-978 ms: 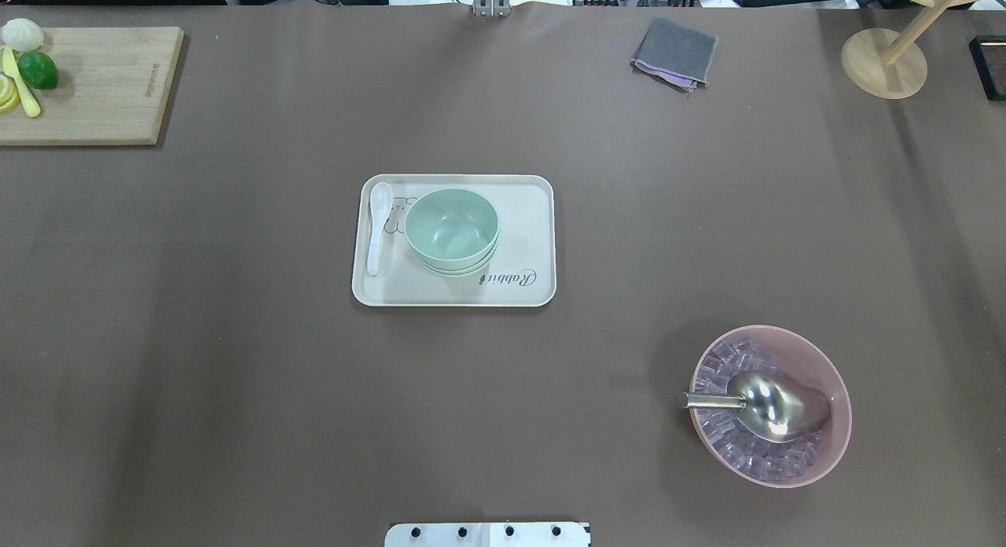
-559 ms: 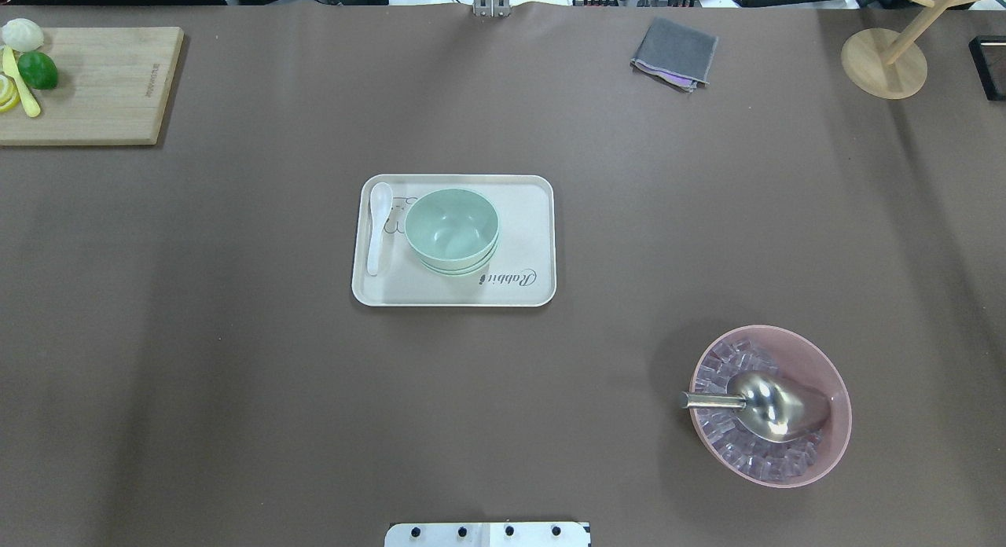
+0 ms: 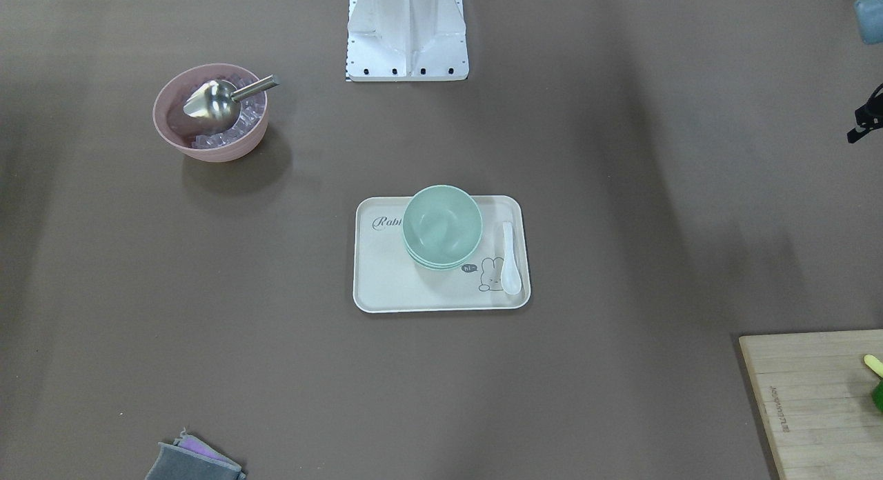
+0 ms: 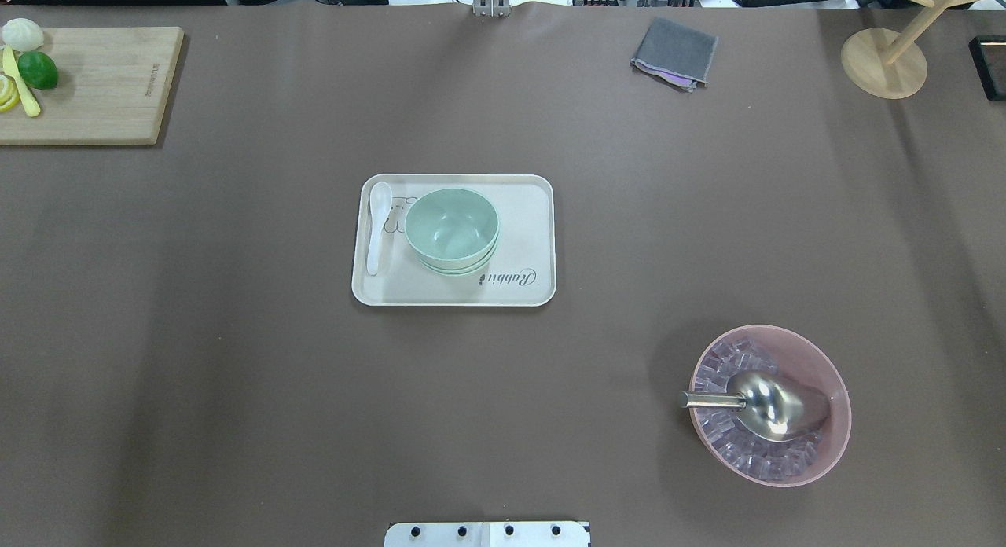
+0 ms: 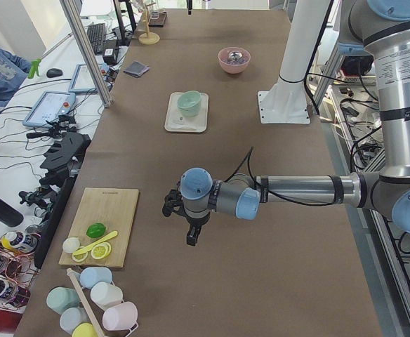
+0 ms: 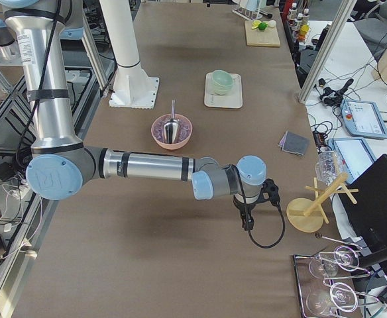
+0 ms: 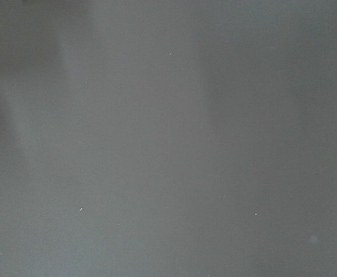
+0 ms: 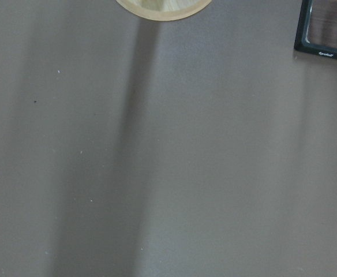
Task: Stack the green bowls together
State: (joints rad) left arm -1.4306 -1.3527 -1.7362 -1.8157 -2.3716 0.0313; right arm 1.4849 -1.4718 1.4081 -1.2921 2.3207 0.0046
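The green bowls (image 4: 452, 229) sit nested in one stack on a cream tray (image 4: 526, 217) at the table's middle. They also show in the front view (image 3: 441, 225) and in both side views (image 5: 189, 103) (image 6: 222, 81). My left gripper (image 5: 191, 237) hangs over bare table far to the left of the tray, near the cutting board. Only a dark sliver of it (image 3: 866, 118) shows in the front view. My right gripper (image 6: 246, 218) hangs over bare table far to the right, by the wooden stand. I cannot tell whether either gripper is open or shut.
A white spoon (image 4: 379, 226) lies on the tray beside the stack. A pink bowl (image 4: 833, 421) with ice and a metal scoop (image 4: 766, 405) stands front right. A cutting board (image 4: 102, 83) with fruit is far left, a grey cloth (image 4: 674, 52) and a wooden stand (image 4: 884, 64) far right.
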